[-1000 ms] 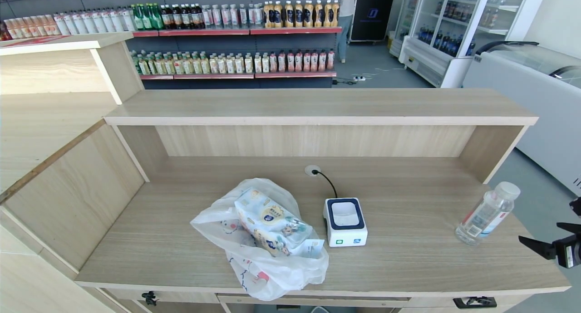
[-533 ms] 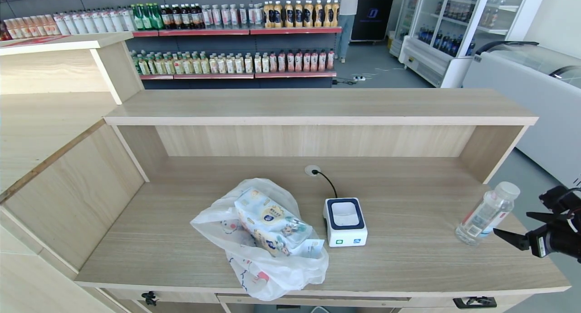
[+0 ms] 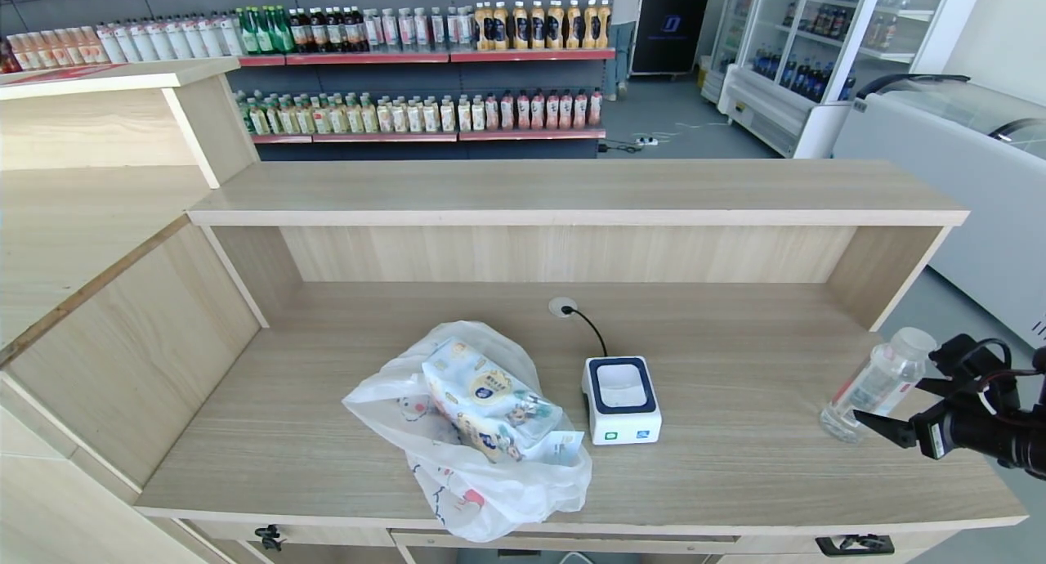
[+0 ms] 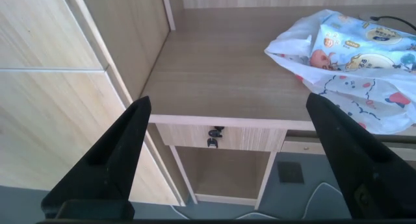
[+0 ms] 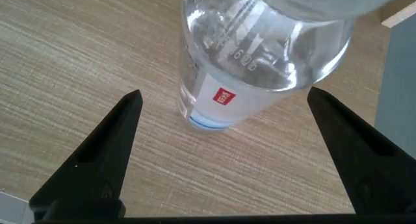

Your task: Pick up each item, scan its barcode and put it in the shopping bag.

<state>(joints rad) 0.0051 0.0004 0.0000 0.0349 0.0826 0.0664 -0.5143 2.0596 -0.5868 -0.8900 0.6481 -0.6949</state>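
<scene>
At the left, the left gripper (image 4: 227, 99) hangs empty, fingers spread wide, off the counter's (image 3: 735, 466) near left corner, seemingly parked out of the way. On the counter a thin white shopping bag (image 3: 388, 413) lies with a printed pack (image 3: 490, 400) already inside, and a small white scanner (image 3: 621, 400) sits just beside it, window facing up. At the far right a clear bottle (image 3: 874, 388) stands on its base, and the right gripper (image 5: 224, 97) has its fingers apart on either side of it, apparently lined up to grasp.
</scene>
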